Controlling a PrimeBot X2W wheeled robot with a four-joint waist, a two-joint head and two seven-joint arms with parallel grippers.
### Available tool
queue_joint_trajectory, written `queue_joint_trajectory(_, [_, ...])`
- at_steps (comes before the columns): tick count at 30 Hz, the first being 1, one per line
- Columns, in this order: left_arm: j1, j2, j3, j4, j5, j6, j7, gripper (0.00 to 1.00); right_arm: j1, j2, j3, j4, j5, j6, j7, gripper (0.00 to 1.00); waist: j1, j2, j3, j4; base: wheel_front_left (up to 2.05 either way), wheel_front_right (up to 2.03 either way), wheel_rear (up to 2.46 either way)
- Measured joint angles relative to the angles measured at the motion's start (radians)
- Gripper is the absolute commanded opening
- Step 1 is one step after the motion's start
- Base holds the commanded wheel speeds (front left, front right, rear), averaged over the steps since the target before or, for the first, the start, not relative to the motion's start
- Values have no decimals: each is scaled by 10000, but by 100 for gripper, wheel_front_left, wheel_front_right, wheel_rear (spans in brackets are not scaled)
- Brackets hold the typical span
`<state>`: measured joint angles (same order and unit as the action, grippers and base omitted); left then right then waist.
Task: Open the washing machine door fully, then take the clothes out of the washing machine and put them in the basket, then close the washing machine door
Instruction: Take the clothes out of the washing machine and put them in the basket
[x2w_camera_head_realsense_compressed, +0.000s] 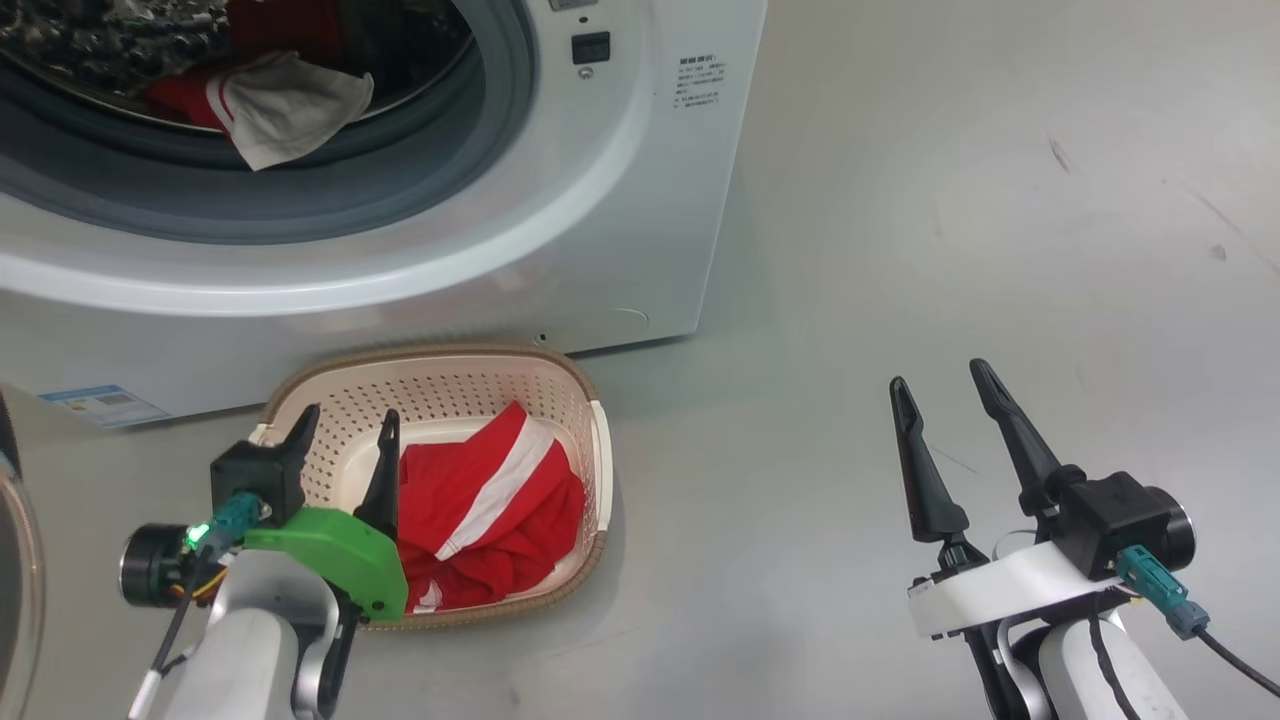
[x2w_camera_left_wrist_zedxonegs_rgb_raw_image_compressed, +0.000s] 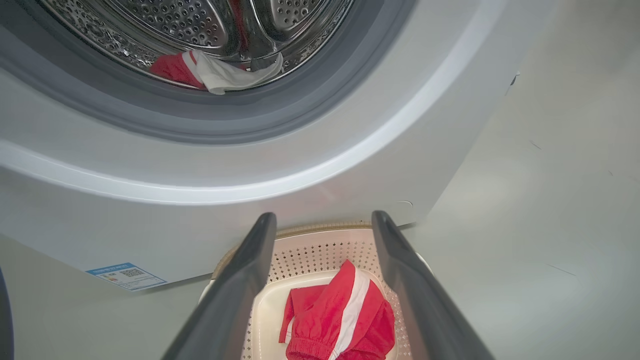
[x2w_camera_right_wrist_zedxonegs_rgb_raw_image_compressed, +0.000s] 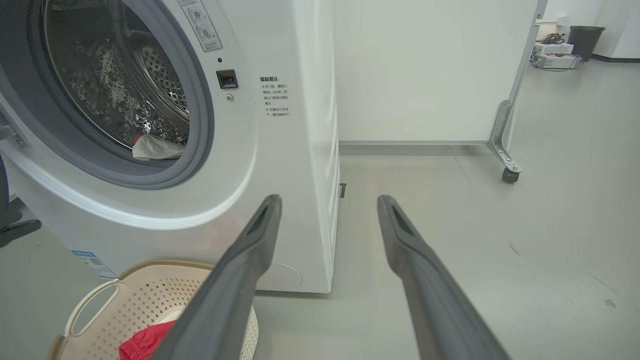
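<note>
The washing machine (x2w_camera_head_realsense_compressed: 560, 200) stands open, its steel drum showing. A white-grey cloth over red fabric, the clothes (x2w_camera_head_realsense_compressed: 275, 105), lies at the drum's front lip, also seen as clothes (x2w_camera_left_wrist_zedxonegs_rgb_raw_image_compressed: 215, 72) and a cloth (x2w_camera_right_wrist_zedxonegs_rgb_raw_image_compressed: 155, 149). The cream basket (x2w_camera_head_realsense_compressed: 430, 352) sits on the floor before the machine and holds a red garment with a white stripe (x2w_camera_head_realsense_compressed: 490, 500). My left gripper (x2w_camera_head_realsense_compressed: 350, 412) hangs open over the basket's left half, nothing between its fingers; its wrist view looks down on the red garment (x2w_camera_left_wrist_zedxonegs_rgb_raw_image_compressed: 345, 310). My right gripper (x2w_camera_head_realsense_compressed: 938, 372) is open above bare floor to the right. The washing machine door's curved edge (x2w_camera_head_realsense_compressed: 15, 560) shows at far left.
A blue sticker (x2w_camera_head_realsense_compressed: 100, 403) marks the machine's lower corner. Grey floor spreads right of the machine. In the right wrist view a white partition on a caster (x2w_camera_right_wrist_zedxonegs_rgb_raw_image_compressed: 509, 175) stands behind, with a dark bin (x2w_camera_right_wrist_zedxonegs_rgb_raw_image_compressed: 585, 40) and boxes far back.
</note>
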<state>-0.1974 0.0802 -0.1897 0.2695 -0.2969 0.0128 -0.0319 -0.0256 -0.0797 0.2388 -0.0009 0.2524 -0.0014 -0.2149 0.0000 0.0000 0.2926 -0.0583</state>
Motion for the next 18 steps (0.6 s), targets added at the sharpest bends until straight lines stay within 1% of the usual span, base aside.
queue_joint_trajectory(6, [-1307,240,31,830,-153,-186,926,100,-460,92,121,-86,10,21,-12,100,0,0,726,-352,0,0,0])
queue_joint_trajectory(8, [-1726,439,42,1062,-144,-188,1162,100,-615,115,176,-86,25,92,-17,100,0,0,971,-484,0,0,0])
queue_joint_trajectory(12, [-2496,867,113,1425,134,-199,1557,100,-924,174,230,-59,115,92,-104,100,0,0,1434,-770,0,0,0])
queue_joint_trajectory(14, [-2915,1112,182,1549,176,-282,1756,100,-1019,182,245,-25,184,90,-111,100,0,0,1653,-923,0,0,0])
queue_joint_trajectory(17, [-3630,1440,282,1655,270,-290,2079,100,-1134,192,257,40,236,90,-127,100,0,0,1976,-1136,0,0,0])
queue_joint_trajectory(18, [-3874,1559,305,1680,291,-366,2173,100,-1164,199,263,65,291,90,-169,100,1,0,2082,-1200,0,0,0])
